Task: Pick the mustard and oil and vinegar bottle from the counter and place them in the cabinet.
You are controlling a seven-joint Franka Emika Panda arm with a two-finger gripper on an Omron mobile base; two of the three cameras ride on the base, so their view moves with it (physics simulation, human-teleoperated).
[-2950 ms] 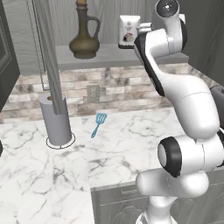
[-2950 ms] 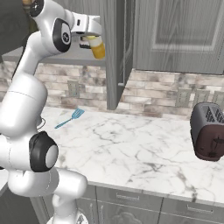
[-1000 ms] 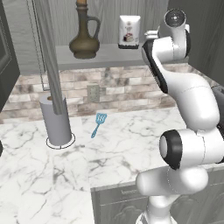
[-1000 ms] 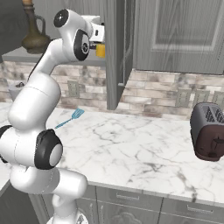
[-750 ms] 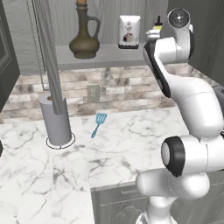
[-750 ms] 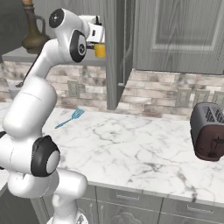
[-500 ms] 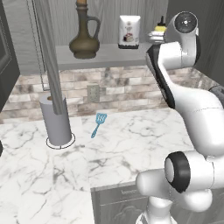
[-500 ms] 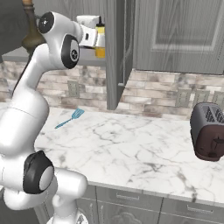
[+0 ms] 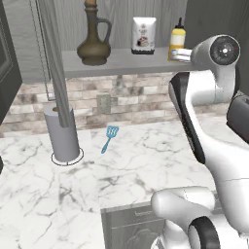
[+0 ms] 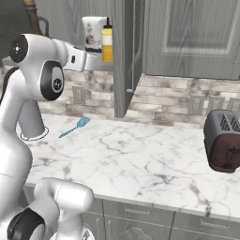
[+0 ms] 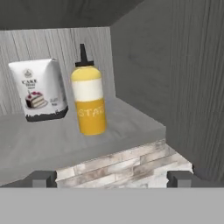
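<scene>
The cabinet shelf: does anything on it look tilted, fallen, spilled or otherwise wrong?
Nothing stands out. The mustard, the bag and the jug all stand upright on the shelf, apart from each other, with no spill visible. The gripper is open in front of the shelf edge and holds nothing.

The mustard stands upright on the cabinet shelf, just beside a white bag. On the counter lie a blue spatula and a dark toaster, well apart
</scene>
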